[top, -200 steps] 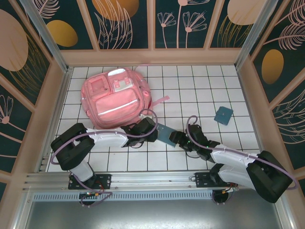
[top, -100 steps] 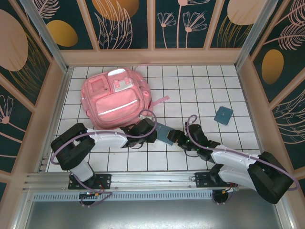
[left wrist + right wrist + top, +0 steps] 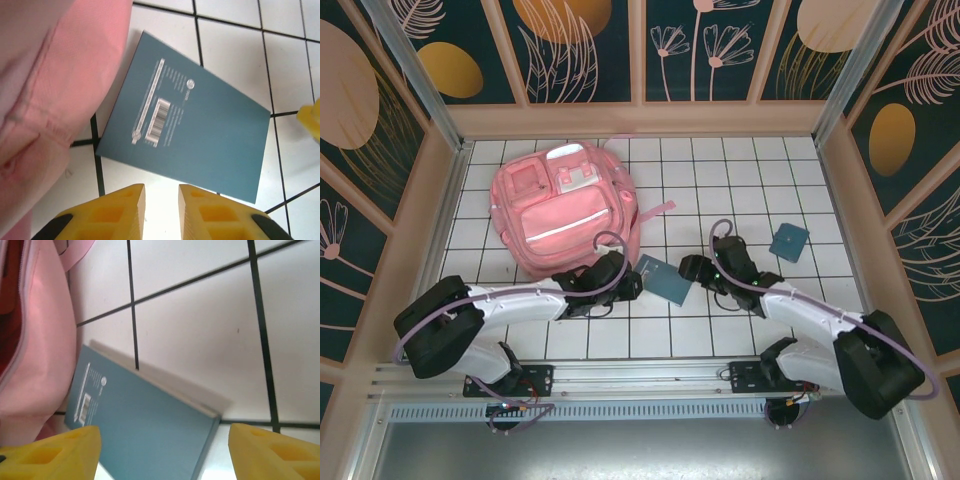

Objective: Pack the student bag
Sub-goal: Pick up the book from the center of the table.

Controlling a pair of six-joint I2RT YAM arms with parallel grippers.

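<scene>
Hovering just short of the thin teal rectangular book (image 3: pixel 190 135), the left gripper (image 3: pixel 162 187) holds its yellow jaws nearly together, with a narrow slit between them and nothing held. Opposite, the right gripper (image 3: pixel 164 429) stands wide open and empty over the same book, so the pair seem set to work it up off the white tiled table (image 3: pixel 720 200). It lies flat, barcode up, beside the large soft pink fabric backpack (image 3: pixel 560 210) at far left. Whether book and bag touch, and how wide the bag's zipper gapes, I cannot tell.
</scene>
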